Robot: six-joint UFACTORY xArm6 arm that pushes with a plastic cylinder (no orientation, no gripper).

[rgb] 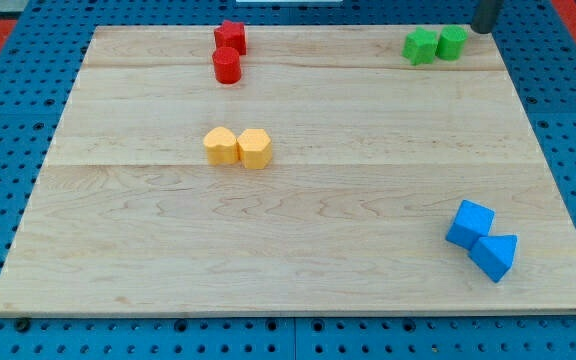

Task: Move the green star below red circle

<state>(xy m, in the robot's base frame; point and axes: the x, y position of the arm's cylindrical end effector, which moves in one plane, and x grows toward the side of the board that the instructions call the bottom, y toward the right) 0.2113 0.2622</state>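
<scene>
Top-right, my tip (481, 30) sits beside green block (452, 42), green star (420, 46) beyond.

Green star (420, 47) at top right, red circle (227, 66) top centre-left — well apart.

You have eight blocks on one wooden board (298, 250). Two red: circle (227, 66) and another red block (231, 37). Two green: star (420, 46), green block (452, 42). Two yellow (220, 146) (255, 148). Two blue (469, 223) (495, 255).
</scene>
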